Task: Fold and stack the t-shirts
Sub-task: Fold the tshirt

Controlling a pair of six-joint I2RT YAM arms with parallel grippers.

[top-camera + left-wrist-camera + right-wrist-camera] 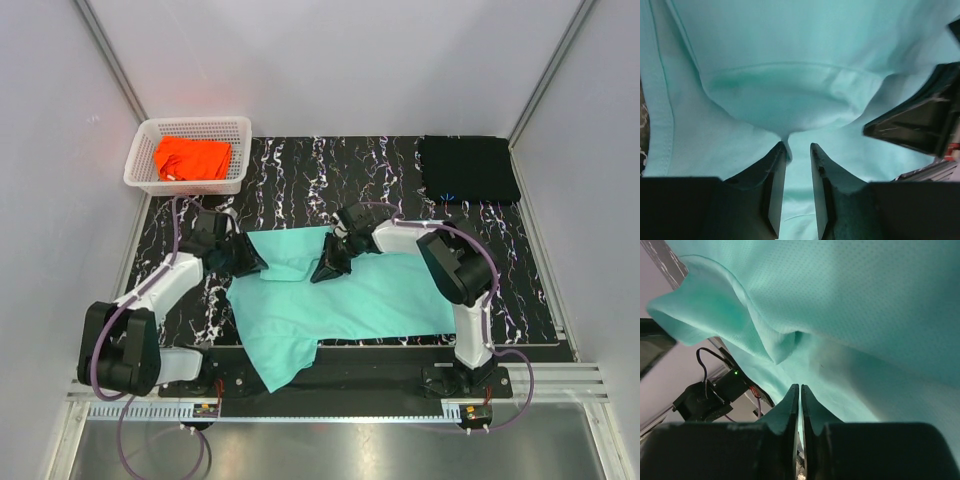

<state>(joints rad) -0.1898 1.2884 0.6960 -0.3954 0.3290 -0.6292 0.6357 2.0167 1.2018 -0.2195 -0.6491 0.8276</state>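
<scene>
Currently | white basket: orange t-shirt inside | mint t-shirt: on tabletop

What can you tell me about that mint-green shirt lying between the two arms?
The mint-teal t-shirt looks like soft, finely knitted cloth with stitched hems and a curved seam. It lies spread, slightly rumpled, on the black white-veined tabletop, and one corner droops over the near edge. Its far edge is bunched where the right gripper pinches a fold of it.
</scene>
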